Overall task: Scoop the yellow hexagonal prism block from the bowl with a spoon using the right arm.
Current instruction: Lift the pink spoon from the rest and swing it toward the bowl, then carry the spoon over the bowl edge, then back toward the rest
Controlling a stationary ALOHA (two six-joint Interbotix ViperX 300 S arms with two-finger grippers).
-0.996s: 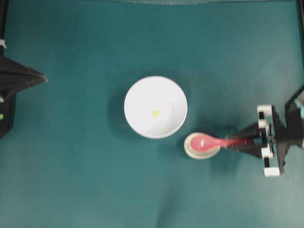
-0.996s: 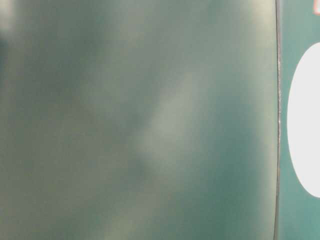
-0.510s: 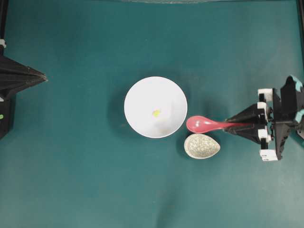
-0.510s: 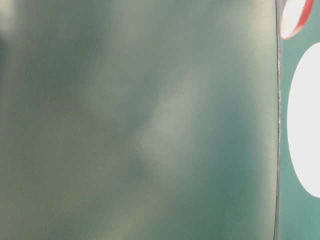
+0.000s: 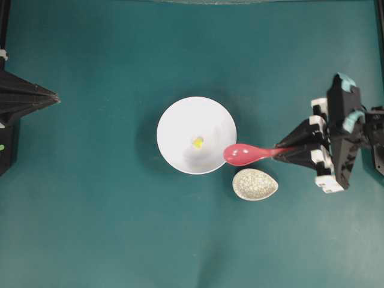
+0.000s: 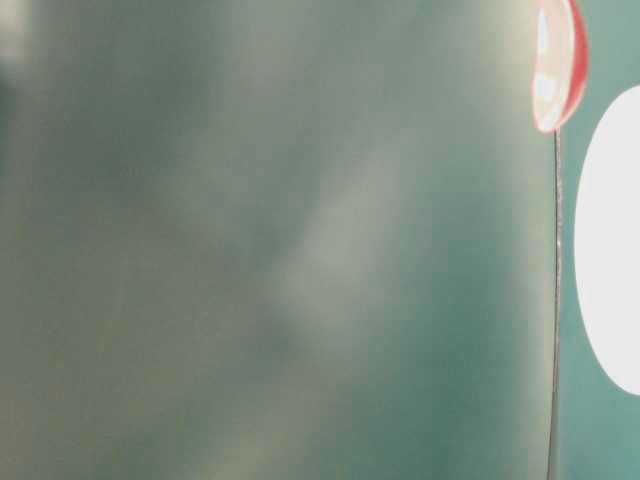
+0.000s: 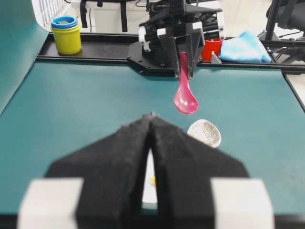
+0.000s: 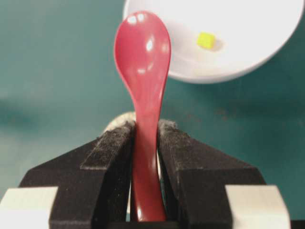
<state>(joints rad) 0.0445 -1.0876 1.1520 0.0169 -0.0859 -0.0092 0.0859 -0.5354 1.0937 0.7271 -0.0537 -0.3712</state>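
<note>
The right gripper (image 8: 145, 138), clamped on the spoon (image 8: 143, 62) handle, should dip the scoop under the yellow hexagonal prism block (image 8: 205, 40) lying ahead in the bowl (image 8: 248, 43).

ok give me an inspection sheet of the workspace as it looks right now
surface: teal table mat, no spills seen
job's things: white bowl holds the yellow block; pink-red spoon in the air, scoop over the bowl's rim
clutter: speckled spoon rest beside the bowl, nothing in it
grippers: right gripper shut on the spoon handle; left gripper shut, holding nothing, away from the bowl
cables: nothing seen on the mat
surroundings: beyond the table's far edge, stacked yellow and blue cups, a red cup, a blue cloth
</note>
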